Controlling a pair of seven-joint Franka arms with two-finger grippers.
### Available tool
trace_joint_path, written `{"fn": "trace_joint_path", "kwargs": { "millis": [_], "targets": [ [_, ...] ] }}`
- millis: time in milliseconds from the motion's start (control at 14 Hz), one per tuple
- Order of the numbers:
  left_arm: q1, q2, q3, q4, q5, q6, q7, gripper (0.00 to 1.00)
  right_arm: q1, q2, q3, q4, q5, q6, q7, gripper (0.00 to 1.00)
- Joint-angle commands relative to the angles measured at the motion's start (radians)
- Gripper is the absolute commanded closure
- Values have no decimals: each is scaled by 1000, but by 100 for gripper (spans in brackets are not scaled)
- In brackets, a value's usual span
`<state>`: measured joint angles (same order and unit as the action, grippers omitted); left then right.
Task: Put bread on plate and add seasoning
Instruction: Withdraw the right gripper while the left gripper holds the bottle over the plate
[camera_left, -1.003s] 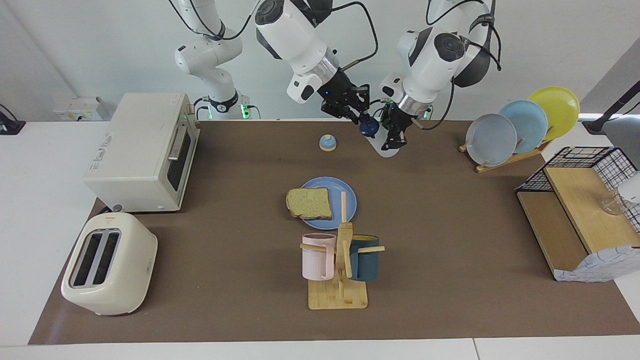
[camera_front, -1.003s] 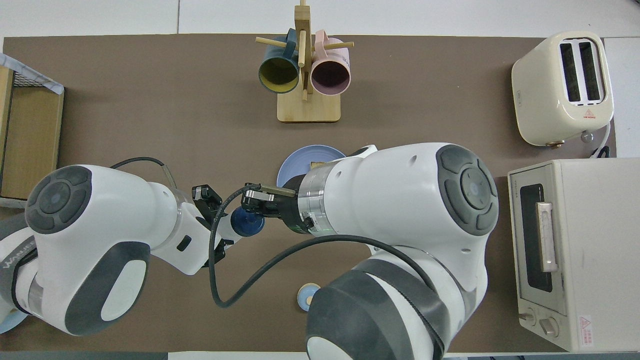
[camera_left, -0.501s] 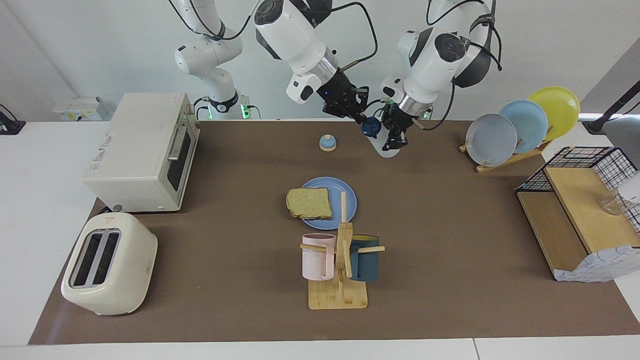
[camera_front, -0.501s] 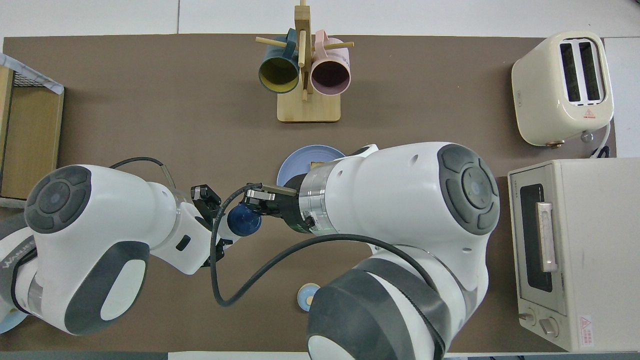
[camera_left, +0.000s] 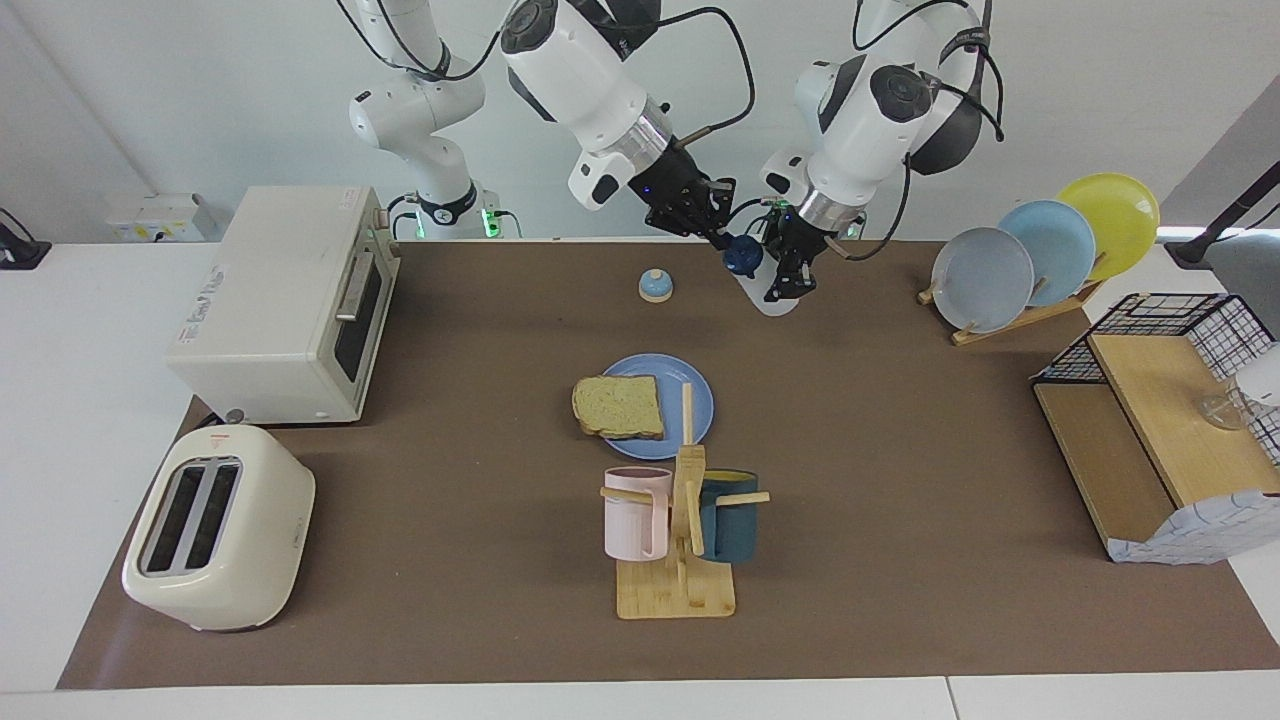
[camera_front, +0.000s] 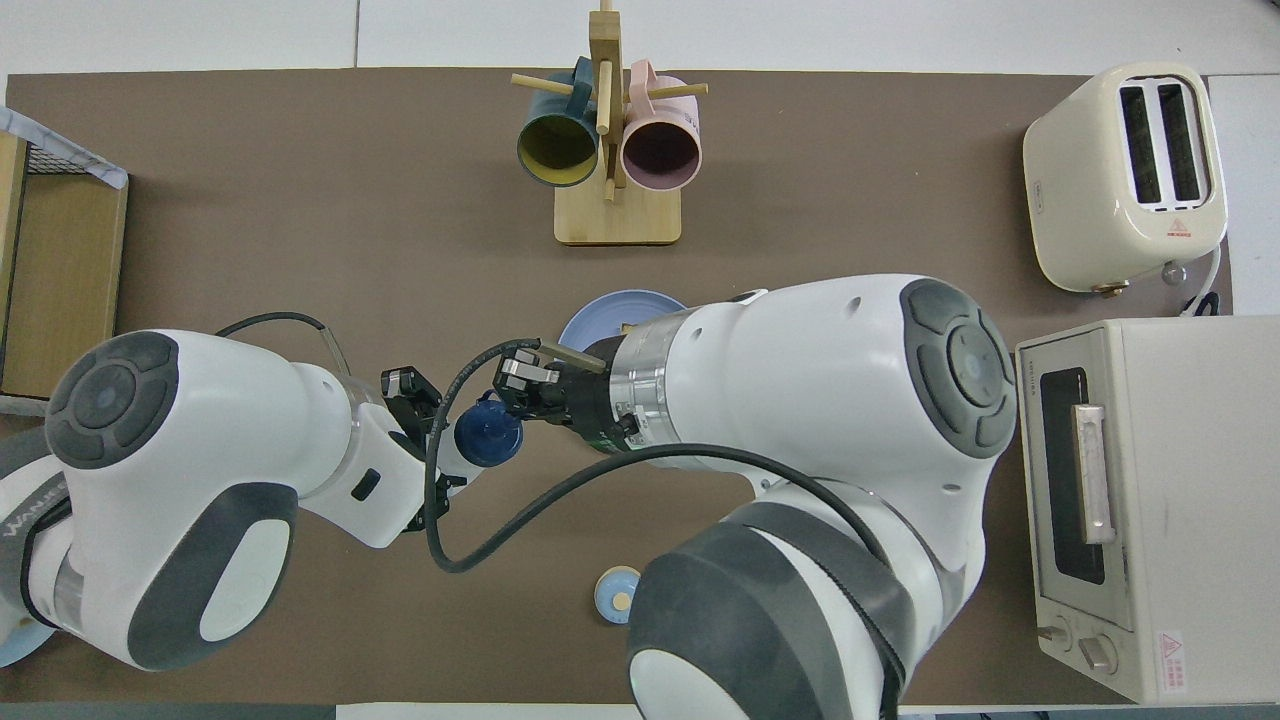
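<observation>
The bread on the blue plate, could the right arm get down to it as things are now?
Probably not yet: the bread lies uncovered on the plate, but the right end effector is shut on the seasoning bottle's cap.

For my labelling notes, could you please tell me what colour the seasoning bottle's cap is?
Dark navy blue; the small translucent white seasoning bottle's cap shows best in the overhead view.

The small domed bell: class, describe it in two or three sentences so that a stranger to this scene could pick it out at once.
Start at the brown table mat and find the blue plate holding the bread near its middle. Nearer to the robots than that plate, the bell sits alone on the mat. It is small and domed, blue with a tan top, unlike the navy-capped seasoning bottle held in the air nearby.
</observation>
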<state>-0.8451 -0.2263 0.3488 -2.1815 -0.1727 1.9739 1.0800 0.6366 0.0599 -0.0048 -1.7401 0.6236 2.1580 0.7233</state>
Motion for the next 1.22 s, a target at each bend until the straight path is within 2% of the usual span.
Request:
{"fn": "trace_joint_path", "kwargs": {
  "millis": [0, 788, 859, 931, 1003, 1146],
  "targets": [
    [-5, -35, -2, -34, 16, 3, 1, 100, -25, -3, 3, -4, 19, 34, 39, 100],
    [0, -35, -1, -32, 16, -3, 11, 100, -40, -11, 3, -30, 22, 34, 28, 100],
    [1, -35, -1, -32, 16, -3, 9, 100, -40, -14, 2, -39, 12, 37, 19, 42],
    [1, -35, -1, -32, 16, -1, 8, 100, -40, -17, -1, -45, 5, 31, 7, 0],
    [1, -33, -1, -29, 19, 3, 1, 100, -51, -20, -4, -51, -7, 13, -10, 0],
    [-2, -21, -1, -18, 44, 8, -6, 100, -115, -22, -4, -56, -132, -44, -37, 0]
  ]
}}
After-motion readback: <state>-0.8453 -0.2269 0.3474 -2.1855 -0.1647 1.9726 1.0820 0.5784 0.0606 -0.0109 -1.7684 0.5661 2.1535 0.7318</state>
